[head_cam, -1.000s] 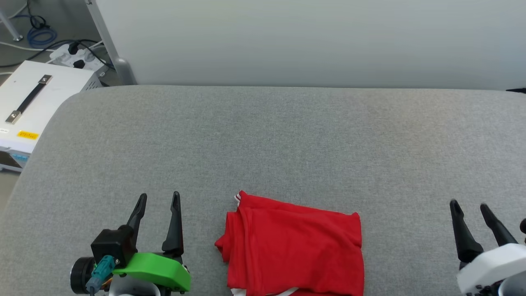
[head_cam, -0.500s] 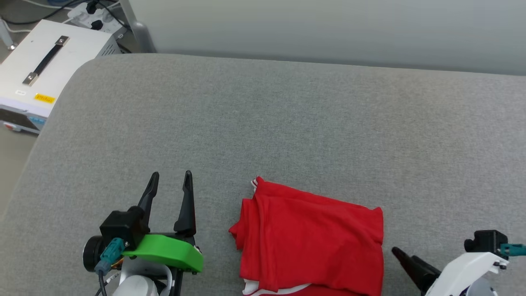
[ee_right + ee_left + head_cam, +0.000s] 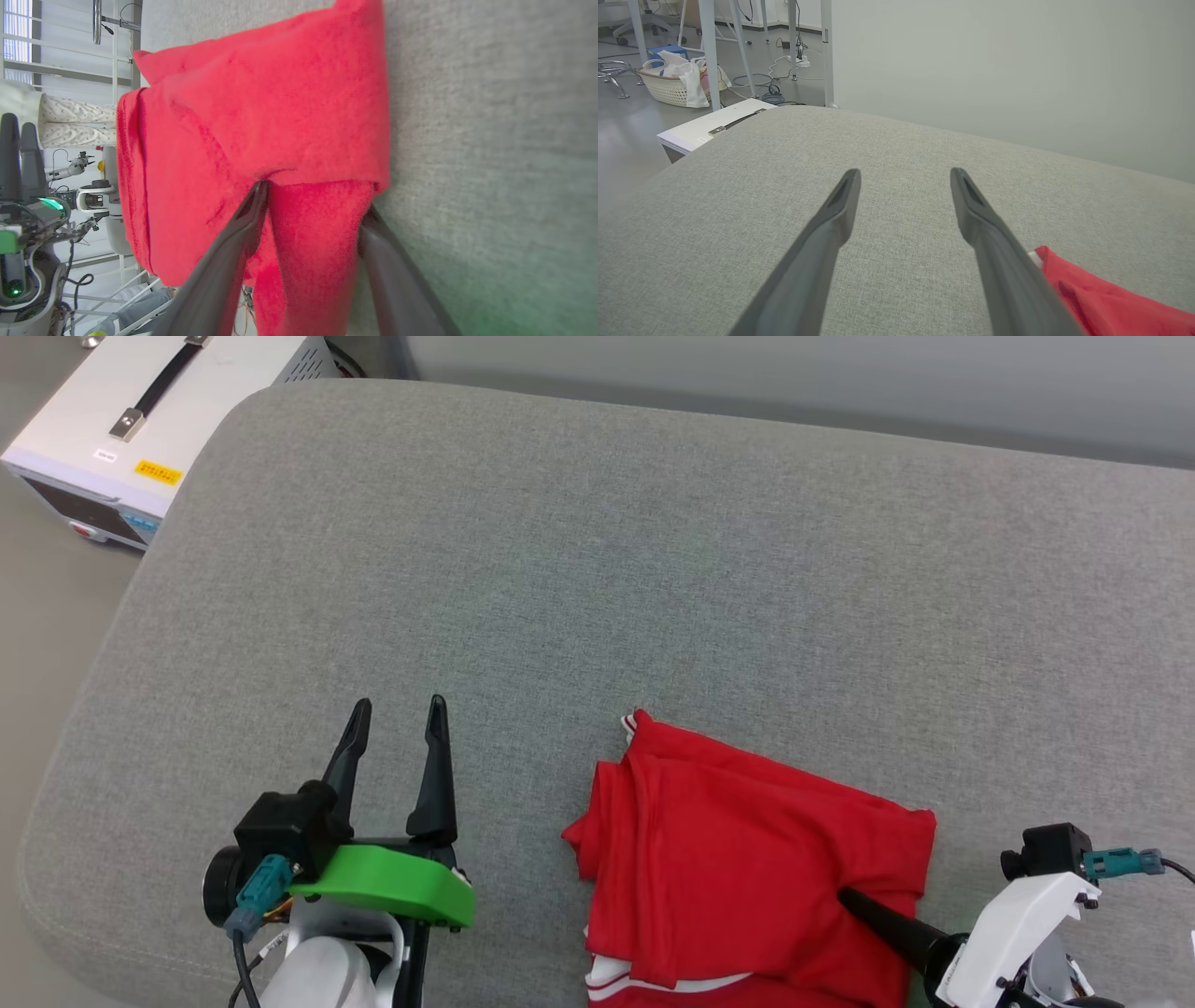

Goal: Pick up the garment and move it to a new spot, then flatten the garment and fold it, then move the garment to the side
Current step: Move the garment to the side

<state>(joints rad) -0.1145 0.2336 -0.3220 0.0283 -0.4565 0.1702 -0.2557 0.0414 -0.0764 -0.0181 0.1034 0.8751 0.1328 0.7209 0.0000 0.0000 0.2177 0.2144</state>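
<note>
While straddling folded garment (image 3: pixel 747 859) at its right edge, near right on cushion (image 3: pixel 653 569), with right gripper (image 3: pixel 315 200), jaws apart: close deep over every layer, lift level. Hold left gripper (image 3: pixel 400 703), released, clear at left.

The right claw (image 3: pixel 314 199) straddles a lower fold of the red garment (image 3: pixel 261 107) on the grey table (image 3: pixel 490 116), jaws apart.

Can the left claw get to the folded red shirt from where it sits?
Probably yes. The open left claw is over the grey padded surface, left of the folded red fabric shirt, with only bare padding between them. The right claw is at the opposite edge, clear of that path.
</note>
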